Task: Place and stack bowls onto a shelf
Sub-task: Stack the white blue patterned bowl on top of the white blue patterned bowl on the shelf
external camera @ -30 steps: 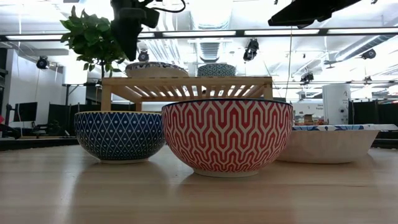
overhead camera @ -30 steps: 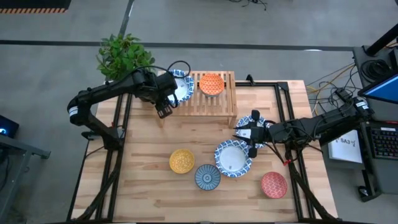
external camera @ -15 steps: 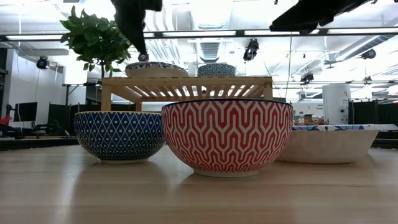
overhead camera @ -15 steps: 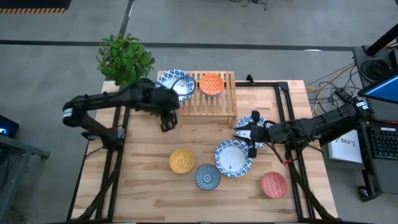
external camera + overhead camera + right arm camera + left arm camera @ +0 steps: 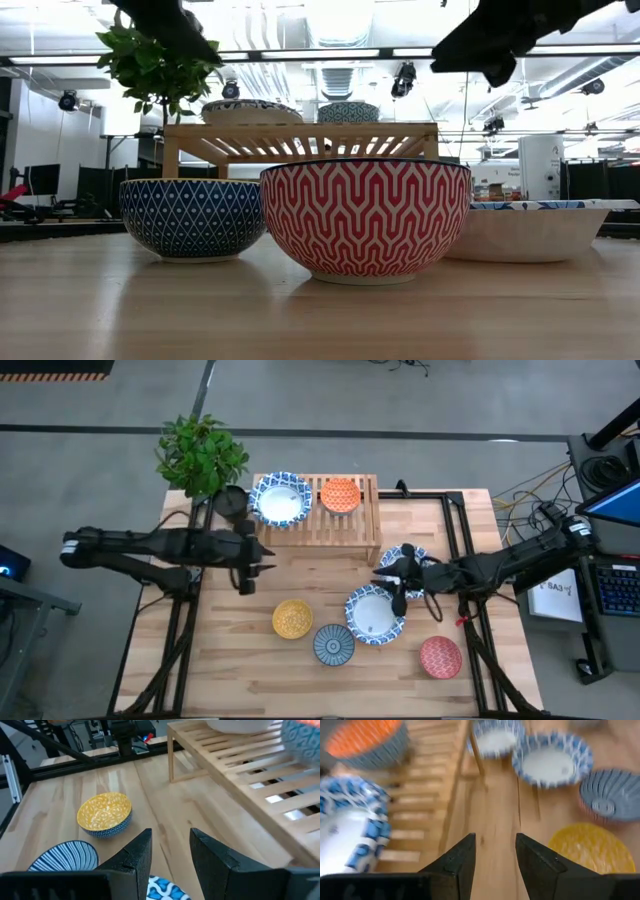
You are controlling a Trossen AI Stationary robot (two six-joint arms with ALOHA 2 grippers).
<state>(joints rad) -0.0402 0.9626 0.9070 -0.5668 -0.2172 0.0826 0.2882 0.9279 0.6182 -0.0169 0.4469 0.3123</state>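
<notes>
The light-wood shelf (image 5: 322, 523) stands at the table's far edge. On its slats rest a white blue-rimmed bowl (image 5: 281, 498) and the orange bowl (image 5: 340, 495). On the table sit another white bowl (image 5: 375, 615), the yellow bowl (image 5: 292, 619), the blue-grey bowl (image 5: 333, 644) and the red bowl (image 5: 440, 657). A further white bowl (image 5: 410, 552) lies partly under the right arm. My left gripper (image 5: 262, 562) hovers open in front of the shelf's left end (image 5: 495, 855). My right gripper (image 5: 395, 586) hovers open above the white bowl's far rim (image 5: 170, 850).
A leafy plant (image 5: 200, 450) and a dark pot (image 5: 232, 502) stand at the table's far left corner beside the shelf. Bare planks lie between the shelf and the row of bowls (image 5: 320, 575). The right end of the shelf's slats (image 5: 362, 520) is bare.
My left gripper has drawn back from the white bowl on the shelf's left end, moving toward the table's near side and turning until it points toward the right. That bowl stays on the shelf. My right gripper has dipped slightly.
</notes>
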